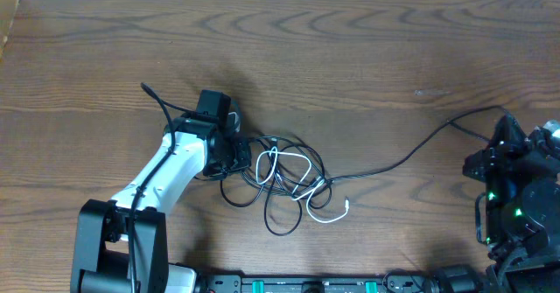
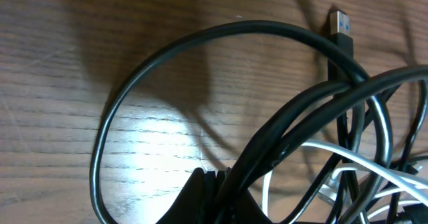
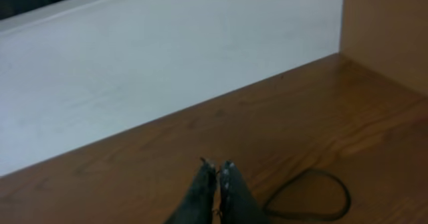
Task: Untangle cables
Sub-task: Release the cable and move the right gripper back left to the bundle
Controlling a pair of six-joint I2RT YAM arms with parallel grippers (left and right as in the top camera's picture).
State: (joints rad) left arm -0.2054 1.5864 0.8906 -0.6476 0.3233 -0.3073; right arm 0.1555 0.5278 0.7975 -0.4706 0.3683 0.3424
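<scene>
The black cable (image 1: 282, 184) lies in a tangle of loops at the table's middle. One strand runs right (image 1: 411, 157) to my right arm. The white cable (image 1: 308, 186) is wound through the tangle, with its plug (image 1: 347, 207) at the lower right. My left gripper (image 1: 238, 153) sits at the tangle's left edge. In the left wrist view my left gripper (image 2: 217, 177) is shut with black cable strands (image 2: 294, 127) pressed at its tips, and a black USB plug (image 2: 341, 27) lies beyond. My right gripper (image 3: 217, 165) is shut, with a loop of black cable (image 3: 334, 184) beside it.
A pale wall (image 3: 167, 63) stands behind the table's far edge. A wooden side panel (image 3: 388, 30) rises at the far right corner. The arm bases (image 1: 122, 240) stand along the front edge.
</scene>
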